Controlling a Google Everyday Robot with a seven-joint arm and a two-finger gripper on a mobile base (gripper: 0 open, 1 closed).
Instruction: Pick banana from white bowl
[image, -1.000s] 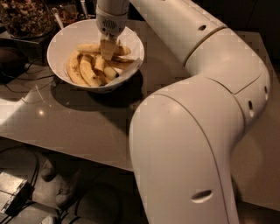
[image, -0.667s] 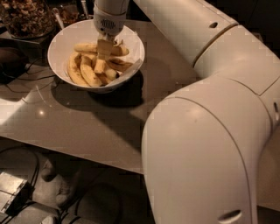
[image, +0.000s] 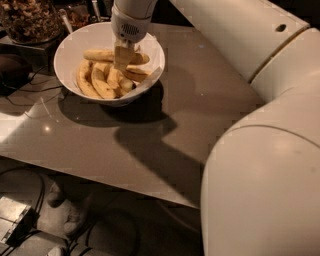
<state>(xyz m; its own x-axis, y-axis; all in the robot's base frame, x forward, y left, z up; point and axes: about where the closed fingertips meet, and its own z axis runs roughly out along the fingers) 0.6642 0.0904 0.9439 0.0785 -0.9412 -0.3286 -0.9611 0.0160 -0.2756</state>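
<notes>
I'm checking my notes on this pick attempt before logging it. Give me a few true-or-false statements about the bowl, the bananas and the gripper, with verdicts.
1. The gripper hangs over the white bowl, right above the longest banana. True.
2. The bowl holds only that one banana. False: several shorter bananas lie in it too.
3. The longest banana lies outside the bowl. False: it lies inside, across the far part of the bowl.
4. A glass container of dark brown bits stands to the left of the bowl, farther back. True.
</notes>
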